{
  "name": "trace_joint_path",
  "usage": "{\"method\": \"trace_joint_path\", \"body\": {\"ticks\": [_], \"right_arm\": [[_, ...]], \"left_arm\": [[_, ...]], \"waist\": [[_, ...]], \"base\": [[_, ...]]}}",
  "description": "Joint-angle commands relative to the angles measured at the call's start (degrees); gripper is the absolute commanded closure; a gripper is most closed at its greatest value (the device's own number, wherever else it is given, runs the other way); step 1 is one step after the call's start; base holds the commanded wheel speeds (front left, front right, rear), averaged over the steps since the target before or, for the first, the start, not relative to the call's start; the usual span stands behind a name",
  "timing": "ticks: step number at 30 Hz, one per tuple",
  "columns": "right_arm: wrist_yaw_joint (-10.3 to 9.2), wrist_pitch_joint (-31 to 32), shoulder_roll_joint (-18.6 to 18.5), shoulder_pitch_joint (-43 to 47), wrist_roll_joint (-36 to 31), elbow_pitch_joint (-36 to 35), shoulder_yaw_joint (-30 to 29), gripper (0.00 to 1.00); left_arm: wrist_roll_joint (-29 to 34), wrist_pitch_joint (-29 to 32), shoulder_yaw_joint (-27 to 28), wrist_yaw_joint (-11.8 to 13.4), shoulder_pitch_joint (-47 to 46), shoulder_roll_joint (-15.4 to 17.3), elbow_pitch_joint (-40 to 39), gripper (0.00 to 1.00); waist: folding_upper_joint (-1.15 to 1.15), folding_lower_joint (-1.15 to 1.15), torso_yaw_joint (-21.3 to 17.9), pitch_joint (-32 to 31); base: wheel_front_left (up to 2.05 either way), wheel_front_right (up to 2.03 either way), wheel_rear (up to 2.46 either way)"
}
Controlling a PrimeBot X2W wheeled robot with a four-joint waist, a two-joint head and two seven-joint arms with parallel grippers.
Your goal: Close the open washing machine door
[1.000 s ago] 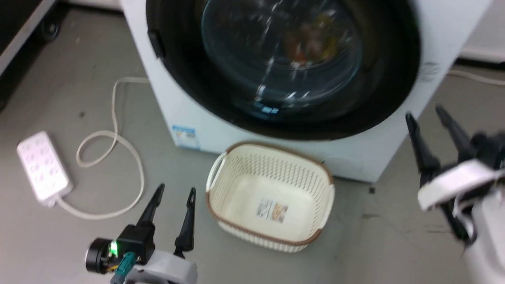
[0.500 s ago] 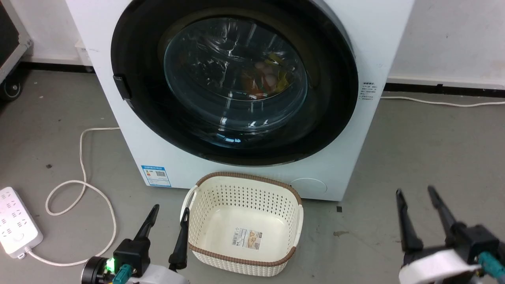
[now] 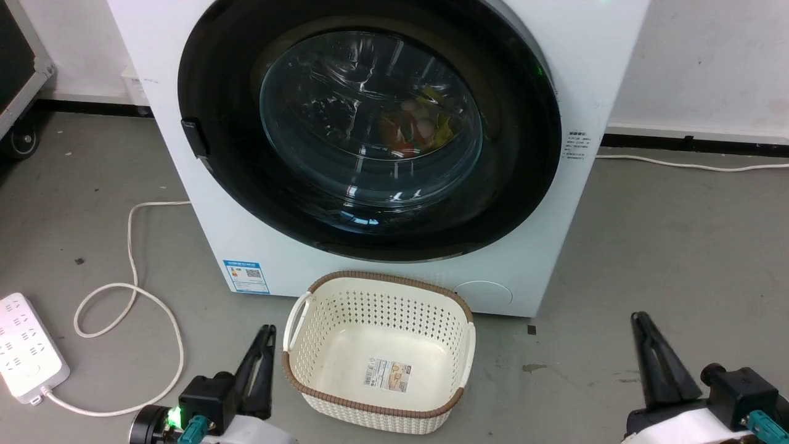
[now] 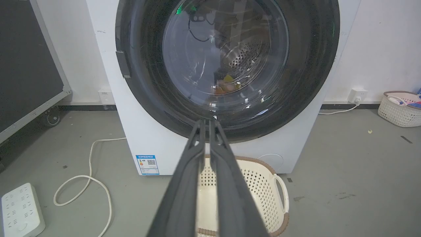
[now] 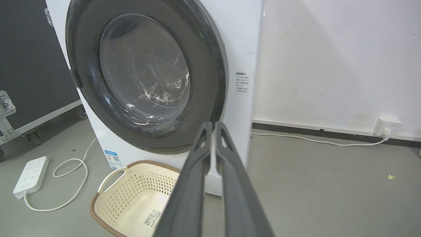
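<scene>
Change: both pairs of fingers stood apart half a second ago and have now come together; the right gripper (image 3: 642,320) sits lower in the head view.
Left gripper (image 3: 265,333): near left, just beside the basket's left rim; fingers pressed tip to tip, nothing between them.
Right gripper: near right, over bare floor (image 3: 647,234); fingers together, empty.
Door (image 3: 370,129): far centre, its black rim lying flat against the front of the washing machine (image 3: 592,74); latch tab on its left edge.
Basket (image 3: 376,280): on the floor just in front of the machine's base, under the door's lower edge, between the two grippers.
Left side: a looped cable (image 3: 129,296) and a power strip (image 3: 28,348) lie on the floor; a black wheeled case (image 3: 18,55) stands far left.
Right side: open floor runs from the machine's right edge to the wall (image 3: 709,61), with one thin cord along the skirting.
</scene>
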Motion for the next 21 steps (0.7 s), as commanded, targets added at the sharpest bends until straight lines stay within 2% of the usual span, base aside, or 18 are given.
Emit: {"method": "trace_joint_path", "body": {"ticks": [1,21], "right_arm": [[0.0,0.2,0.0,0.0,-0.1,-0.1,0.1,1.0],[-0.01,2.6,0.1,-0.2,-0.7,-1.3,0.6,1.0]], "left_arm": [[0.1,0.2,0.0,0.1,0.0,0.0,-0.2,1.0],[0.6,2.6,0.5,1.0,0.2,-0.1,-2.1,1.0]], "waist": [[0.0,0.0,0.0,0.0],[0.0,0.0,-0.2,0.3]], "base": [[0.0,0.0,0.0],[0.0,0.0,0.0]]}}
